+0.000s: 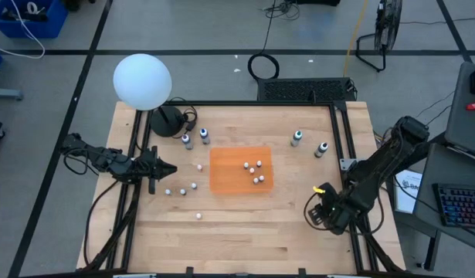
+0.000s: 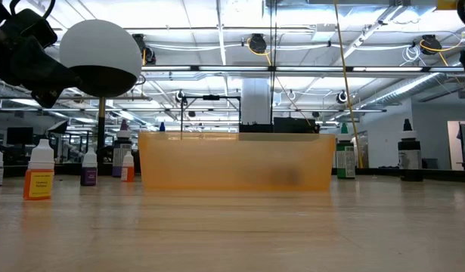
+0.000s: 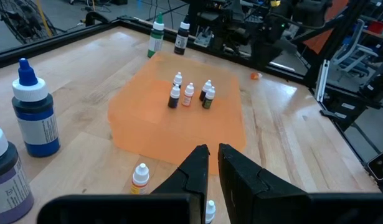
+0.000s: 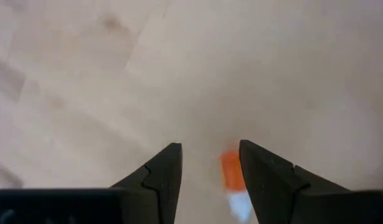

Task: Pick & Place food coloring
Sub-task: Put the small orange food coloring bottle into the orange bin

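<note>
The orange bin sits mid-table with several tiny white-topped bottles (image 1: 252,168) standing in it. Two taller bottles (image 1: 195,139) stand left of the bin's far edge and two more (image 1: 309,144) to its right. Small bottles (image 1: 181,190) dot the wood near my left gripper (image 1: 171,169), which hovers shut left of the bin, pointing at it (image 3: 213,155). My right gripper (image 4: 210,168) is open near the table's right edge, pointing down. A tiny orange bottle (image 4: 231,177) lies on the wood between its fingers. My right gripper stands open over the tiny orange bottle (image 4: 230,171), coming from above. The bottle lies on the table close beside one finger (image 4: 266,180). I cannot tell whether that finger touches it.
A big white globe (image 1: 142,81) on a dark base (image 1: 167,121) stands at the far left corner. A black frame (image 1: 341,131) borders the table. One small bottle (image 1: 198,216) stands alone toward the near edge, with bare wood (image 1: 252,232) around it.
</note>
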